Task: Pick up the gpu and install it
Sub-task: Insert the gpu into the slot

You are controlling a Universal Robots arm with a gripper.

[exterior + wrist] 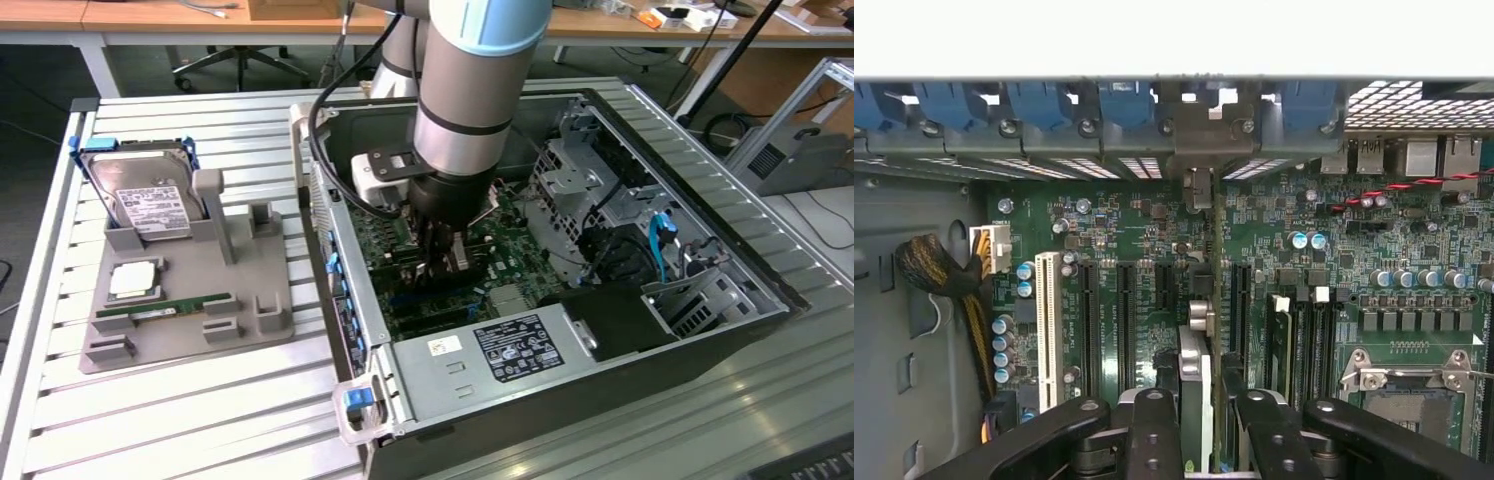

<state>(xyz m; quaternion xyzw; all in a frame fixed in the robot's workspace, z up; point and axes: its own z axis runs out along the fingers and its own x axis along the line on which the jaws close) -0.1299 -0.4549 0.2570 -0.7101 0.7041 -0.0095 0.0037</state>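
My jaws (1199, 425) are clenched on the gpu (1195, 385), holding it edge-on above the motherboard (1154, 240) inside the case (694, 340).

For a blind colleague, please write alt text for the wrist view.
The gripper holds the gpu edge-on over a motherboard expansion slot inside the open computer case. A white slot, black slots and blue clips lie beside it.

Reaches down into the open computer case (747, 290), gripper (441, 268) over the green motherboard (501, 255); gray parts tray (187, 300) beside the case.
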